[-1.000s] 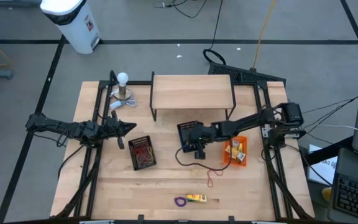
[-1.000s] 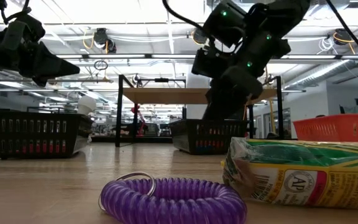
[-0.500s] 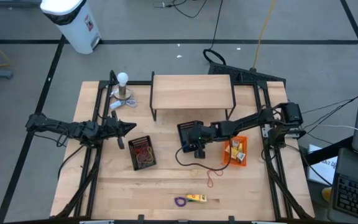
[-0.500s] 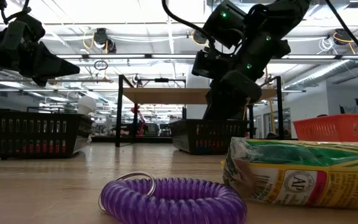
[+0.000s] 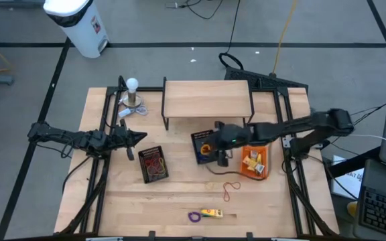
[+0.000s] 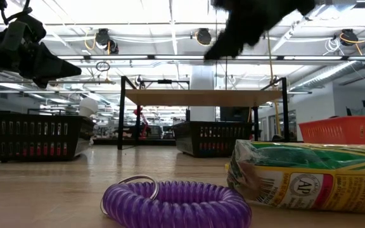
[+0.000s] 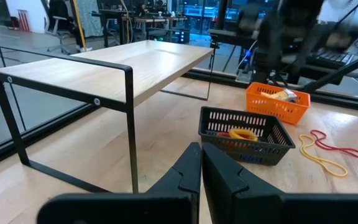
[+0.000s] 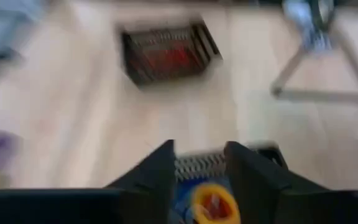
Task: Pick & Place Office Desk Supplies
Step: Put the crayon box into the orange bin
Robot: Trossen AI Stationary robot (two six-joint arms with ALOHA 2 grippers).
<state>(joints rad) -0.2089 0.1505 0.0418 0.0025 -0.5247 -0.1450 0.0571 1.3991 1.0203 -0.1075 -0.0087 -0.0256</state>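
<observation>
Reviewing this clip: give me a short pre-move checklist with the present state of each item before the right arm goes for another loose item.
1. Right gripper open and empty: ok, fingers apart, nothing between them.
2. Yellow loop inside the black basket: ok.
3. Left gripper parked clear, shut: ok.
4. Red loop and yellow loop on table free to pick: ok.
5. Purple coil touching the yellow packet: cannot tell.

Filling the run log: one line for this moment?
right gripper: open over black basket, yellow loop inside | left gripper: shut, waiting | purple coil: on table
</observation>
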